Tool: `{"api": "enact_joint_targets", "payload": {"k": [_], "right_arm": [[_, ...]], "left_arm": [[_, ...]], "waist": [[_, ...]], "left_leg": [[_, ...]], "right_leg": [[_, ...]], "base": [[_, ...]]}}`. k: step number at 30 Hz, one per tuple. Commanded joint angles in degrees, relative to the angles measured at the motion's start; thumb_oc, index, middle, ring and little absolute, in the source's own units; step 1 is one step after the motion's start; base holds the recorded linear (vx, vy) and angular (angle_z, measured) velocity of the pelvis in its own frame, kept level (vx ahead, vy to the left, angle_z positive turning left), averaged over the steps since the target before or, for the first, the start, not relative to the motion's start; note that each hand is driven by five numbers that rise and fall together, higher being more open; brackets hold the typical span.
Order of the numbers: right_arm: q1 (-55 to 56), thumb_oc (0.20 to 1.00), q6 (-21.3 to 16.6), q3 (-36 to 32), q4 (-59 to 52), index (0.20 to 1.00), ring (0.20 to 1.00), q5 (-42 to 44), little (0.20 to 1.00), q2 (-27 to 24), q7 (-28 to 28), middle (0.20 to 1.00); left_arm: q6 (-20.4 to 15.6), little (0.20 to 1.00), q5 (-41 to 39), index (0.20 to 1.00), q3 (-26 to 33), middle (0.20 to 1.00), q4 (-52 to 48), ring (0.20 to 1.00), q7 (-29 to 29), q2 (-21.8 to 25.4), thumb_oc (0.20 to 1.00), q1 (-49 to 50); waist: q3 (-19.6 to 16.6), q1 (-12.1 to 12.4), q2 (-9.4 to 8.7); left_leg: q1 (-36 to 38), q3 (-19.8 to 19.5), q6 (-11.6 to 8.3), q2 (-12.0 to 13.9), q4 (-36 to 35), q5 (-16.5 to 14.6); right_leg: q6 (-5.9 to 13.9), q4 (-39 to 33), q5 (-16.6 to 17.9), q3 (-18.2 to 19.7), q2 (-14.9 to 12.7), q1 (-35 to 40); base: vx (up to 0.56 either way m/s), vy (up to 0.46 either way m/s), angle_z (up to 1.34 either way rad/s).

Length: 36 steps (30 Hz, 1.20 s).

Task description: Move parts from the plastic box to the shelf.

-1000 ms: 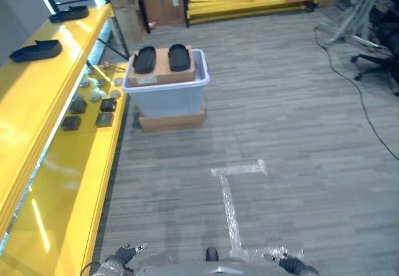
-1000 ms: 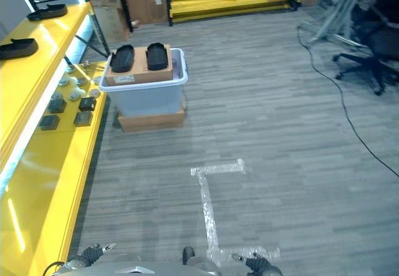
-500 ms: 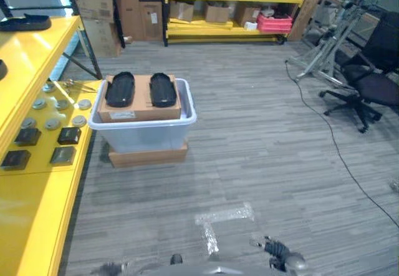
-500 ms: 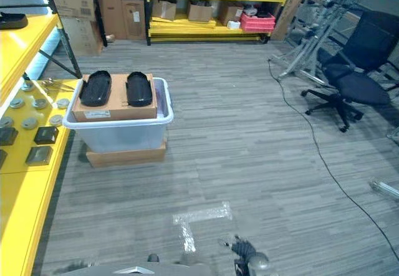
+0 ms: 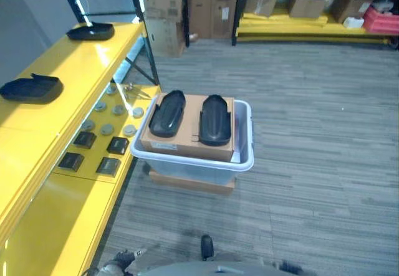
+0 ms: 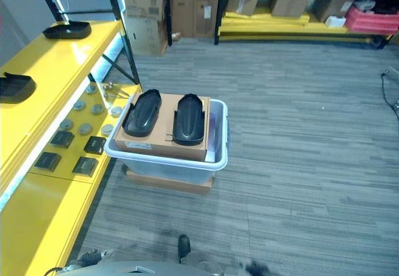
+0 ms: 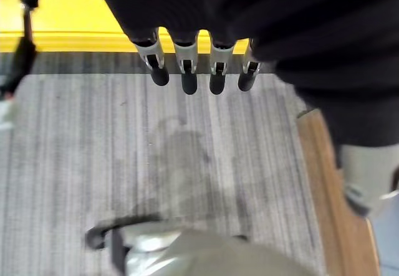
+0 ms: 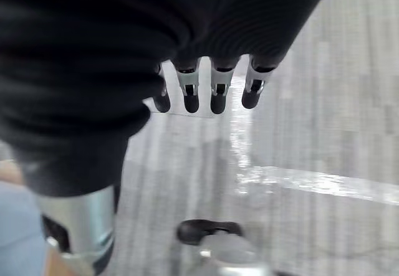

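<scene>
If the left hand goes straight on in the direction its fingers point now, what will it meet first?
Most likely the grey floor: the left hand hangs with relaxed, straight fingers over bare flooring, holding nothing. The yellow shelf edge lies beside it, though depth is unclear.

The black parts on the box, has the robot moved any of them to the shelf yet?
Two similar black parts already sit on the top of the yellow shelf. Nothing is in hand: the left robot hand and the right robot hand hang relaxed over the floor. Left: two black parts on the cardboard box in the plastic box.
</scene>
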Motion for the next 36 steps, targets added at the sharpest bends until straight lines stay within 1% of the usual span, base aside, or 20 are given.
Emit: {"api": "enact_joint_targets", "payload": {"k": [1,2,4,6,8,10,11,12,15,16,18,19,20,23,24,25,26,29,33,36], "right_arm": [[2.5,1.0,-1.2,-1.8,-4.2,1.0,1.0,3.3,1.0,-3.4,-1.0,1.0],[1.6,1.0,-1.7,-2.3,-4.6,1.0,1.0,4.1,1.0,-3.9,-1.5,1.0],[1.6,1.0,-2.4,-3.4,-5.5,1.0,1.0,5.0,1.0,-3.5,-2.2,1.0],[1.5,1.0,-2.7,-4.1,-6.3,1.0,1.0,5.9,1.0,-3.2,-2.8,1.0],[2.0,1.0,-3.5,-5.2,-10.6,1.0,1.0,6.7,1.0,-3.2,-4.1,1.0],[4.5,1.0,-5.2,-7.5,-22.3,1.0,1.0,7.7,1.0,-3.2,-6.7,1.0],[4.6,1.0,-5.1,-7.5,-22.5,1.0,1.0,7.6,1.0,-3.2,-6.7,1.0],[6.4,1.0,-5.8,-8.3,-30.2,1.0,1.0,4.6,1.0,-3.7,-8.6,1.0],[8.7,1.0,-8.2,-13.0,-45.0,1.0,1.0,-0.6,1.0,-3.9,-15.7,1.0],[8.0,1.0,-8.3,-13.2,-47.4,1.0,1.0,-2.5,1.0,-4.4,-17.4,1.0],[7.0,1.0,-8.2,-13.6,-48.3,1.0,1.0,-3.5,1.0,-4.8,-18.4,1.0],[4.4,1.0,-8.0,-13.6,-50.1,1.0,1.0,-4.3,1.0,-5.8,-19.8,1.0],[4.4,1.0,-7.9,-13.7,-50.1,1.0,1.0,-4.4,1.0,-5.8,-19.8,1.0],[-3.2,1.0,-7.6,-12.6,-48.6,1.0,1.0,-4.9,1.0,-7.8,-22.9,1.0],[-3.5,1.0,-7.7,-12.6,-48.4,1.0,1.0,-4.9,1.0,-7.9,-22.9,1.0],[-9.9,1.0,-6.8,-10.6,-45.3,1.0,1.0,-5.8,1.0,-10.0,-25.0,1.0],[-10.1,1.0,-6.9,-10.5,-45.2,1.0,1.0,-5.8,1.0,-10.0,-25.1,1.0],[-18.9,1.0,-5.7,-7.8,-38.5,1.0,1.0,-5.1,1.0,-11.7,-27.8,1.0],[-26.7,1.0,-5.1,-4.7,-34.3,1.0,1.0,-3.6,1.0,-13.0,-28.5,1.0],[-30.9,1.0,-4.0,-2.0,-30.6,1.0,1.0,-4.9,1.0,-14.8,-28.4,1.0]], "left_arm": [[0.2,1.0,2.0,1.0,-1.6,1.0,2.2,1.0,0.1,0.5,1.0,-1.6],[-0.1,1.0,2.7,1.0,-2.2,1.0,2.9,1.0,0.2,0.6,1.0,-1.4],[-0.6,1.0,2.5,1.0,-1.5,1.0,2.1,1.0,0.4,1.4,1.0,-1.2],[-0.8,1.0,1.9,1.0,-0.9,1.0,1.8,1.0,0.7,1.9,1.0,-1.2],[-1.0,1.0,1.2,1.0,0.3,1.0,0.6,1.0,1.8,2.8,1.0,-1.5],[-1.4,1.0,0.1,1.0,1.3,1.0,-1.5,1.0,3.3,3.4,1.0,-1.6],[-1.4,1.0,0.1,1.0,1.3,1.0,-1.5,1.0,3.3,3.4,1.0,-1.6],[-1.5,1.0,0.5,1.0,1.6,1.0,-2.5,1.0,3.7,3.5,1.0,-1.4],[-2.1,1.0,1.1,1.0,0.6,1.0,-4.1,1.0,5.9,1.7,1.0,-1.2],[-2.3,1.0,1.5,1.0,-0.2,1.0,-4.6,1.0,6.1,1.2,1.0,-1.3],[-2.4,1.0,2.3,1.0,-1.3,1.0,-5.0,1.0,6.2,0.7,1.0,-1.4],[-2.5,1.0,3.0,1.0,-2.7,1.0,-6.0,1.0,6.2,0.3,1.0,-1.8],[-2.5,1.0,3.0,1.0,-2.7,1.0,-6.0,1.0,6.2,0.3,1.0,-1.8],[-2.6,1.0,2.8,1.0,-4.6,1.0,-6.7,1.0,6.8,0.2,1.0,-2.9],[-2.6,1.0,2.8,1.0,-4.5,1.0,-6.7,1.0,6.8,0.2,1.0,-3.1],[-2.7,1.0,2.3,1.0,-6.0,1.0,-7.2,1.0,7.5,0.7,1.0,-4.3],[-2.7,1.0,2.3,1.0,-5.9,1.0,-7.1,1.0,7.5,0.7,1.0,-4.4],[-2.8,1.0,1.6,1.0,-7.6,1.0,-6.6,1.0,8.1,1.2,1.0,-5.7],[-2.6,1.0,0.6,1.0,-8.5,1.0,-5.9,1.0,9.1,1.7,1.0,-7.1],[-2.6,1.0,0.5,1.0,-9.2,1.0,-5.8,1.0,9.2,1.8,1.0,-7.5]], "waist": [[0.3,-1.1,2.1],[0.2,-1.7,2.61],[-0.7,-1.3,3.2],[-0.8,-1.3,3.29],[-0.7,-1.4,3.38],[-0.4,-2.0,3.21],[-0.4,-2.0,3.21],[-0.2,-2.4,3.24],[0.2,-3.1,3.45],[0.4,-3.0,3.48],[0.6,-2.9,3.49],[1.2,-2.3,3.42],[1.1,-2.3,3.44],[2.7,-1.2,3.41],[2.7,-1.2,3.43],[4.1,-0.2,3.49],[4.1,-0.3,3.52],[5.3,1.0,3.78],[6.4,2.0,3.9],[6.8,2.5,3.91]], "left_leg": [[0.7,0.3,0.32,8.1,-21.0,11.6],[0.6,1.1,0.08,7.8,-21.2,11.8],[3.4,2.4,0.61,7.2,-24.8,11.3],[4.3,3.3,0.82,7.0,-26.0,11.2],[5.0,4.5,1.08,6.9,-27.4,11.1],[4.8,5.6,1.02,6.7,-27.7,10.7],[4.8,5.6,1.02,6.8,-27.7,10.7],[4.5,5.9,1.01,6.8,-27.7,10.6],[4.3,6.1,1.11,6.9,-27.7,10.4],[4.3,6.0,1.22,6.8,-27.7,10.3],[4.2,5.9,1.27,6.7,-27.7,10.3],[3.6,5.7,1.26,6.7,-27.7,10.4],[3.5,5.7,1.25,6.7,-27.7,10.4],[1.0,5.0,1.01,6.6,-27.7,11.2],[0.8,5.0,1.01,6.6,-27.7,11.2],[-2.1,4.1,0.65,6.6,-27.7,12.4],[-2.3,4.1,0.64,6.6,-27.7,12.5],[-5.2,2.9,0.28,6.3,-27.7,13.6],[-8.0,2.0,-0.25,6.1,-27.7,14.7],[-9.5,1.4,-0.49,5.9,-27.7,15.3]], "right_leg": [[10.6,7.3,-8.9,0.2,-5.7,0.7],[10.99,6.0,-8.5,0.7,-6.2,1.6],[11.76,2.4,-6.8,1.2,-7.3,2.6],[12.19,1.3,-6.0,1.6,-7.8,2.8],[12.77,-0.1,-5.0,2.0,-8.2,2.5],[13.34,-1.3,-4.0,2.3,-8.5,1.8],[13.34,-1.3,-4.0,2.3,-8.5,1.8],[13.59,-1.6,-3.9,2.4,-8.5,1.5],[14.02,-1.8,-3.9,2.2,-8.8,0.9],[14.09,-1.8,-3.9,2.3,-8.8,0.8],[14.08,-1.8,-3.8,2.4,-8.8,0.7],[14.18,-1.8,-3.7,2.1,-8.9,0.2],[14.18,-1.8,-3.7,2.1,-8.9,0.1],[14.26,-1.8,-3.3,1.5,-8.9,-1.9],[14.26,-1.8,-3.3,1.5,-8.9,-2.1],[14.26,-1.8,-2.7,0.7,-9.0,-4.3],[14.26,-1.8,-2.6,0.7,-9.0,-4.4],[14.26,-1.8,-1.9,-0.4,-9.1,-6.6],[14.27,-1.8,-1.2,-1.4,-9.2,-8.7],[14.25,-1.8,-0.9,-2.0,-9.3,-9.7]], "base": [[0.31,0.133,0.4],[0.23,0.168,0.29],[0.16,0.171,-0.43],[0.07,0.106,-0.68],[0.02,0.107,-0.3],[-0.02,0.057,0.0],[-0.02,0.027,-0.22],[-0.01,0.029,-0.55],[0.02,0.038,-0.1],[0.03,0.03,-0.04],[0.0,0.004,-0.18],[0.0,0.0,0.0],[-0.05,-0.01,0.05],[-0.09,-0.01,0.06],[-0.18,-0.018,0.11],[-0.13,-0.016,0.15],[-0.16,-0.02,0.21],[-0.1,-0.008,0.3],[-0.06,-0.005,0.18],[-0.02,-0.002,0.24]]}}
